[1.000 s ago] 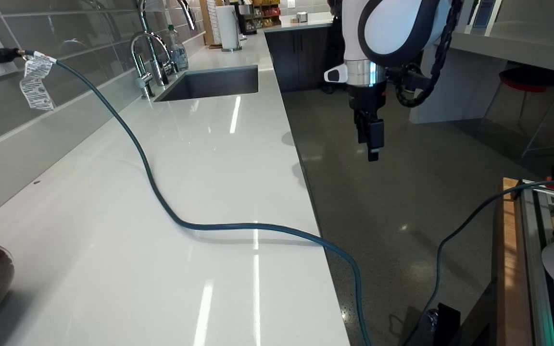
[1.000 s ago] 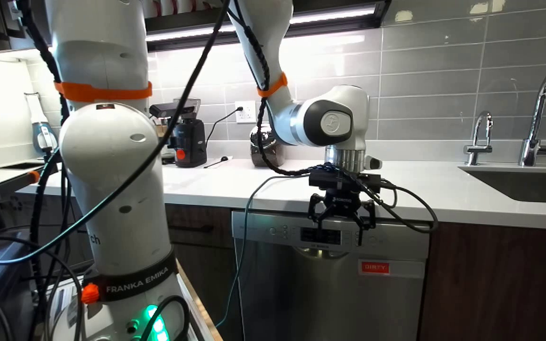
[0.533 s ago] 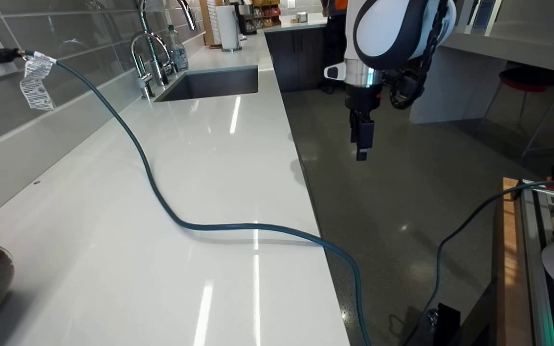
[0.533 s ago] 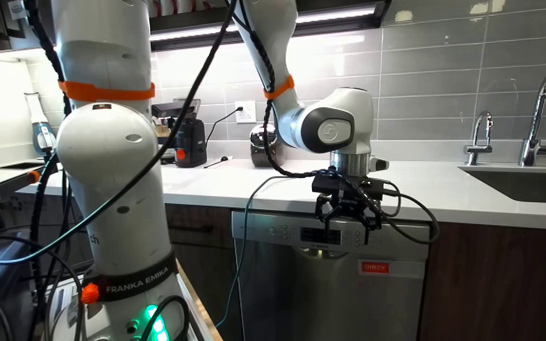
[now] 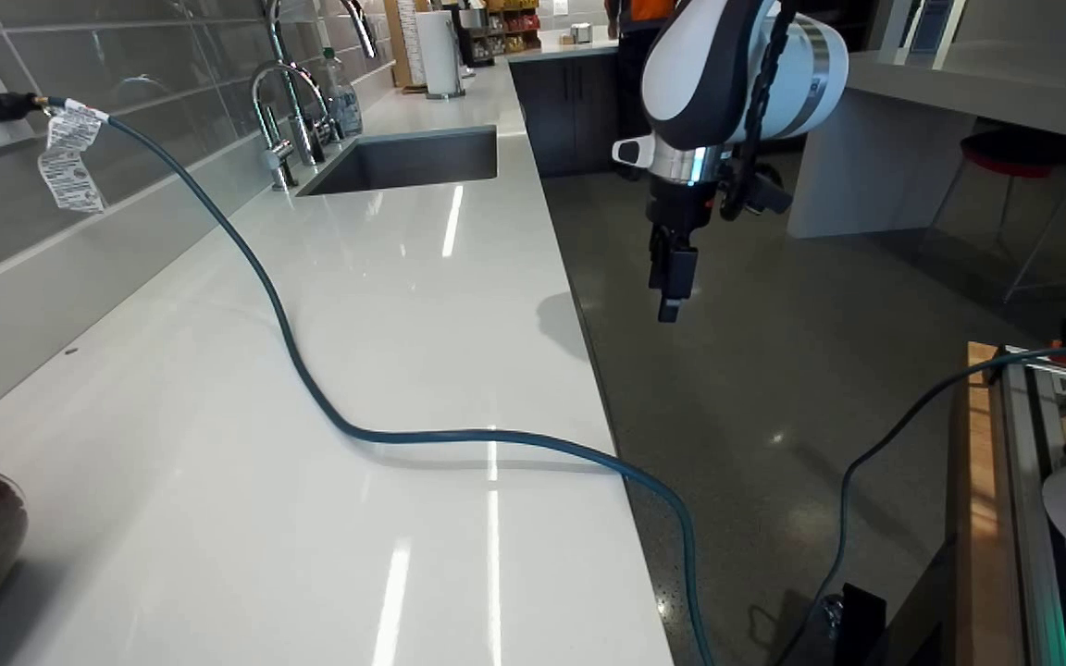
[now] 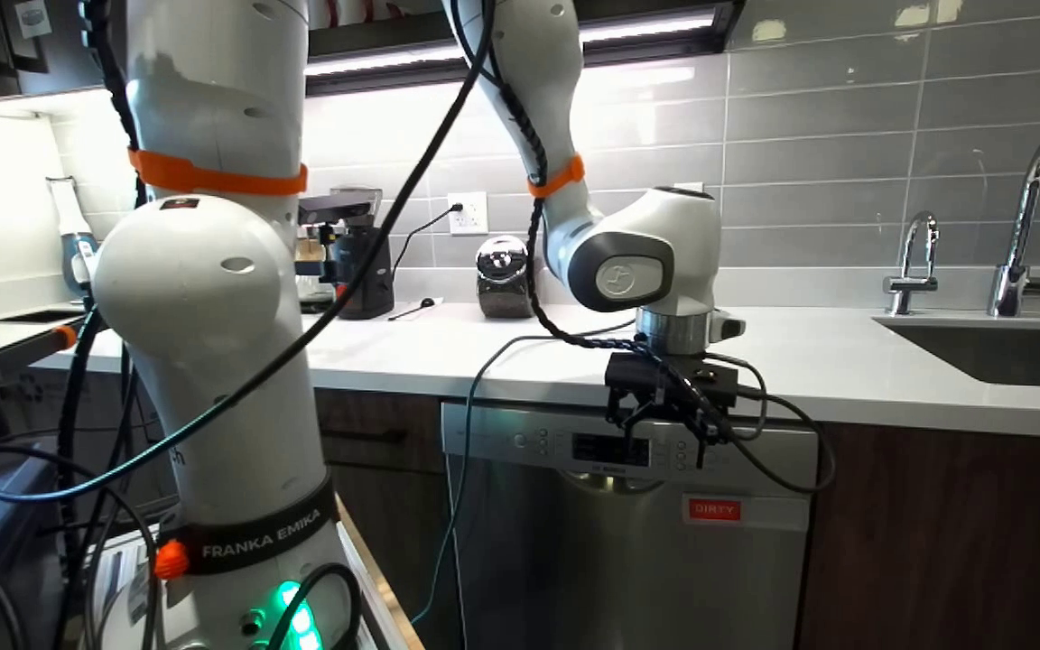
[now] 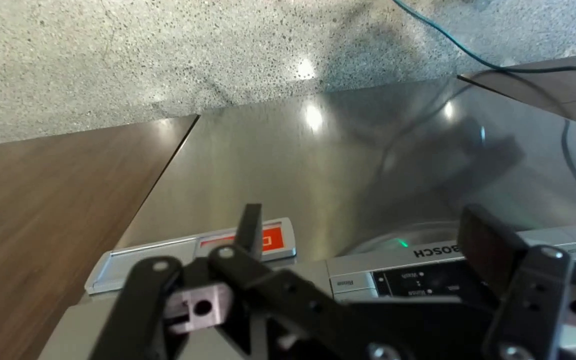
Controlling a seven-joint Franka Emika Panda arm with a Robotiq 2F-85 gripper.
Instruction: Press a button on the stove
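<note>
No stove can be made out; a steel Bosch dishwasher point(image 6: 610, 560) stands under the counter. Its control panel point(image 6: 493, 433) has small buttons and a black display point(image 6: 597, 449). In the wrist view the display point(image 7: 398, 281) appears upside down, beside a button marked Rinse point(image 7: 350, 283). My gripper point(image 6: 664, 447) is open and empty, in front of the panel and below counter height. In the wrist view its fingers point(image 7: 368, 225) stand wide apart, with the display and Bosch lettering between them. In an exterior view my gripper point(image 5: 669, 305) hangs beside the counter edge, which hides the dishwasher.
The white counter point(image 5: 385, 324) overhangs the panel. A teal cable point(image 5: 496, 435) crosses it and drops over the edge. A sink point(image 5: 422, 162) with taps lies beyond. A red DIRTY sign point(image 6: 715, 510) is on the dishwasher door. A person point(image 5: 639, 65) stands far back.
My gripper has moved toward the counter and dishwasher, and slightly lower. In an exterior view the arm has leaned left. The fingers stay apart. The person at the back shows more.
</note>
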